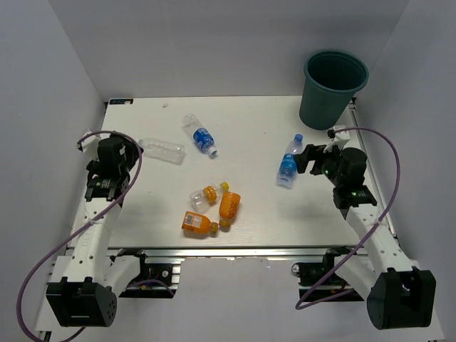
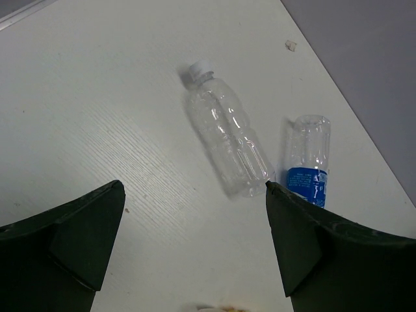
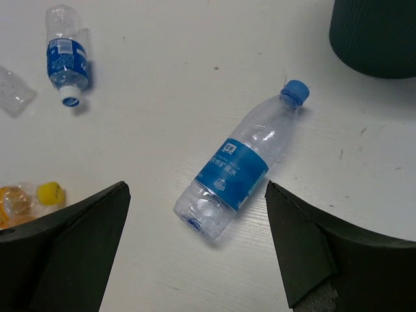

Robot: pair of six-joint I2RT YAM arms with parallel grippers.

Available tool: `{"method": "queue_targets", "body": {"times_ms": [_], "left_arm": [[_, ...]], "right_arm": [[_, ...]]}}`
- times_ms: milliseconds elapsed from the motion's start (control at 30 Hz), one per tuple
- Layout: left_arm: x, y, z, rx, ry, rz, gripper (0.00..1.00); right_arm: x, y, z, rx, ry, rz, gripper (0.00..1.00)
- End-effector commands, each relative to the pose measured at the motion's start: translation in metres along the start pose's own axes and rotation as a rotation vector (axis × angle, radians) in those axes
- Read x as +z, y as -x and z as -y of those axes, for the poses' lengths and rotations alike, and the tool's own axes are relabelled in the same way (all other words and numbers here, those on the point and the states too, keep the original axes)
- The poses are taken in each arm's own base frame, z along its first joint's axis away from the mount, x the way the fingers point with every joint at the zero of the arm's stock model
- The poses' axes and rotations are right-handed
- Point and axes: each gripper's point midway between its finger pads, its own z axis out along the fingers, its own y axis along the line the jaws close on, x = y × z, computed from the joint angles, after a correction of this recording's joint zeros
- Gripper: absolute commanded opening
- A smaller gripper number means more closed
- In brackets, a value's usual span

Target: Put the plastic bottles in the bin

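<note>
The dark teal bin (image 1: 333, 87) stands at the table's far right corner; its base shows in the right wrist view (image 3: 377, 32). A blue-labelled bottle (image 1: 288, 162) lies just left of my open right gripper (image 1: 308, 158); it lies ahead of the open jaws in the right wrist view (image 3: 240, 166). A second blue-labelled bottle (image 1: 199, 134) and a plain clear bottle (image 1: 162, 149) lie far left; both show in the left wrist view (image 2: 308, 160) (image 2: 229, 137). Three orange bottles (image 1: 216, 209) lie in the middle. My left gripper (image 1: 127, 153) is open and empty beside the clear bottle.
The table's right edge rail (image 1: 370, 171) runs behind the right arm. Grey walls close in the left, back and right sides. A small scrap (image 2: 290, 45) lies near the far edge.
</note>
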Motion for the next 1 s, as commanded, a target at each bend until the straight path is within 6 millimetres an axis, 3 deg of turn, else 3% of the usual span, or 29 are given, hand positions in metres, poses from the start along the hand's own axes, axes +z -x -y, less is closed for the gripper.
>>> {"method": "queue_targets", "body": {"times_ms": [0, 100, 133, 167, 200, 267, 300, 367, 400, 500, 667, 733, 767, 867, 900, 967], "left_arm": [[-0.002, -0.004, 0.005, -0.013, -0.043, -0.008, 0.98], [0.001, -0.011, 0.01, -0.014, -0.071, -0.032, 0.98], [0.002, -0.013, 0.011, -0.012, -0.073, -0.039, 0.98], [0.003, -0.014, 0.013, -0.01, -0.079, -0.048, 0.98], [0.004, -0.015, 0.013, -0.006, -0.075, -0.052, 0.98], [0.007, -0.015, 0.009, 0.004, -0.05, -0.052, 0.98], [0.008, -0.017, 0.005, 0.01, -0.033, -0.056, 0.98], [0.008, -0.017, 0.002, 0.002, -0.022, -0.049, 0.98], [0.008, -0.018, 0.003, 0.001, -0.028, -0.049, 0.98], [0.007, -0.018, 0.009, -0.003, -0.061, -0.058, 0.98], [0.007, -0.017, 0.011, -0.007, -0.067, -0.052, 0.98], [0.008, -0.018, 0.008, -0.003, -0.055, -0.053, 0.98], [0.009, -0.019, 0.008, -0.001, -0.052, -0.056, 0.98], [0.009, -0.021, 0.007, -0.005, -0.05, -0.06, 0.98], [0.008, -0.019, 0.008, -0.007, -0.054, -0.056, 0.98], [0.008, -0.019, 0.008, -0.011, -0.059, -0.053, 0.98]], "right_arm": [[0.005, 0.016, -0.017, -0.103, 0.118, -0.014, 0.89], [0.025, -0.001, -0.016, -0.152, 0.167, -0.092, 0.89], [0.031, 0.001, -0.013, -0.148, 0.16, -0.104, 0.89], [0.039, 0.021, -0.013, -0.11, 0.139, -0.09, 0.89], [0.049, 0.004, 0.004, -0.054, 0.055, -0.181, 0.89], [0.061, 0.013, 0.021, 0.055, -0.076, -0.205, 0.89], [0.067, -0.003, 0.041, 0.092, -0.187, -0.254, 0.89], [0.07, -0.014, 0.054, 0.142, -0.282, -0.278, 0.89], [0.071, -0.029, 0.063, 0.18, -0.353, -0.299, 0.89], [0.08, -0.058, 0.057, 0.208, -0.326, -0.348, 0.89], [0.1, -0.086, 0.041, 0.206, -0.3, -0.432, 0.89], [0.106, -0.1, 0.049, 0.235, -0.367, -0.465, 0.89], [0.104, -0.115, 0.05, 0.246, -0.406, -0.513, 0.89], [0.097, -0.135, 0.066, 0.251, -0.545, -0.539, 0.89], [0.097, -0.137, 0.066, 0.247, -0.548, -0.542, 0.86], [0.101, -0.132, 0.059, 0.218, -0.506, -0.54, 0.67]]}}
